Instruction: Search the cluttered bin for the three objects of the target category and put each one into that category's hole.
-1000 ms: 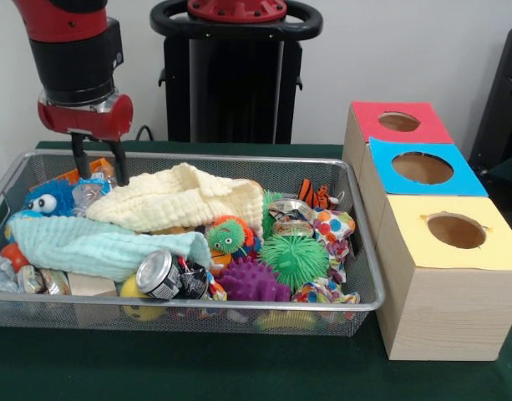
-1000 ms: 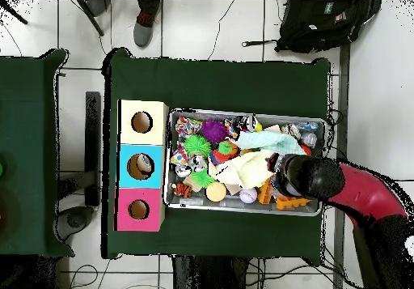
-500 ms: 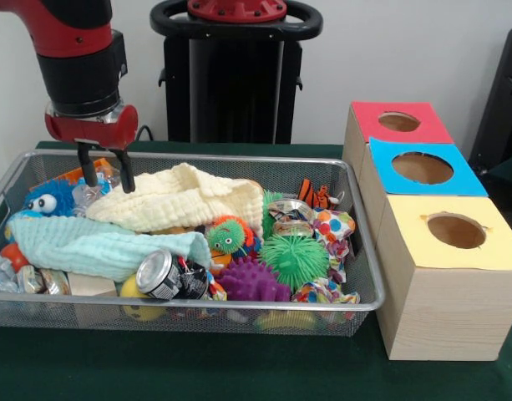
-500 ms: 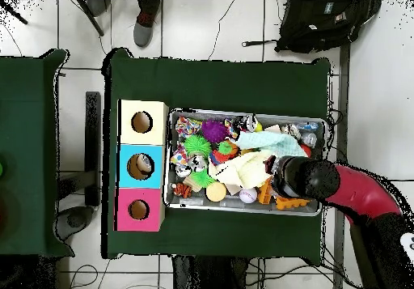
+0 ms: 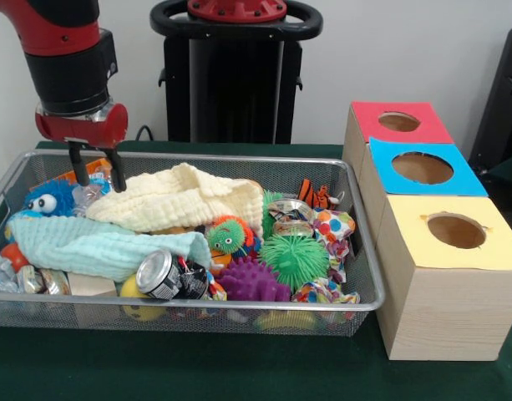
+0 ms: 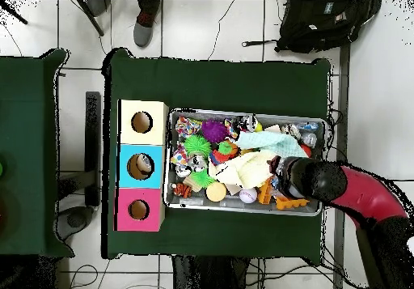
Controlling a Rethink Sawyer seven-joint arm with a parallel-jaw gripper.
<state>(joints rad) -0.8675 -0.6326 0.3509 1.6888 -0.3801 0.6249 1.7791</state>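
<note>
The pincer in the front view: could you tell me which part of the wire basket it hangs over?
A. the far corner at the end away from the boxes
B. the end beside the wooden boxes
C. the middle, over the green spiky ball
A: the pincer hangs at the wire basket's far left corner, opposite the wooden boxes, beside the cream cloth.

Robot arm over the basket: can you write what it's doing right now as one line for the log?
end effector: open, empty | place: above clear bottle at wire basket's far corner | red-topped hole: nothing going in
</note>
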